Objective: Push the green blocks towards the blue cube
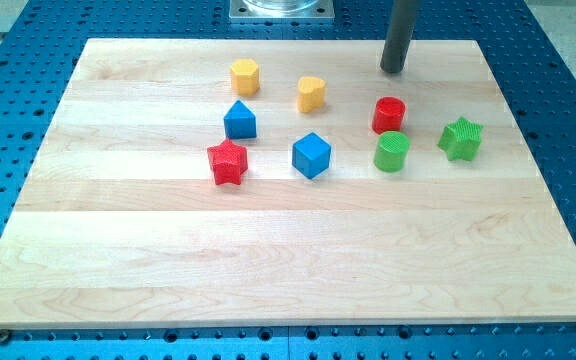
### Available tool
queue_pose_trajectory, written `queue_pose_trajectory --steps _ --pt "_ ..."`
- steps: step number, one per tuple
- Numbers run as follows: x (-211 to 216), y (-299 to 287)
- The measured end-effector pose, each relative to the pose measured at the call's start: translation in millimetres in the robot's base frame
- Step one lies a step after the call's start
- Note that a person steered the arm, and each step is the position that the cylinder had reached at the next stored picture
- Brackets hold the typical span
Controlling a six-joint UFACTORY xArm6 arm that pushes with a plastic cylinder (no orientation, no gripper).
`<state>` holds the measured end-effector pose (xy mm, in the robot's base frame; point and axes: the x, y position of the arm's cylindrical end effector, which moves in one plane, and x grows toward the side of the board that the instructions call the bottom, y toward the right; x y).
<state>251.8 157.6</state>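
Observation:
The blue cube (311, 155) sits near the board's middle. A green cylinder (392, 152) lies to its right, touching or nearly touching a red cylinder (389, 114) just above it. A green star (461, 139) lies further right. My tip (394, 70) rests on the board near the view's top, above the red cylinder and up-left of the green star, apart from all blocks.
A yellow hexagonal block (245, 76) and a yellow heart (311, 94) lie at upper middle. A blue house-shaped block (239, 120) and a red star (228, 162) lie left of the blue cube. The wooden board (268, 260) sits on a blue perforated table (568, 60).

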Motion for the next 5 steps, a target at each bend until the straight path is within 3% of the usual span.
queue_pose_trajectory --steps 5 --pt "2 -11"
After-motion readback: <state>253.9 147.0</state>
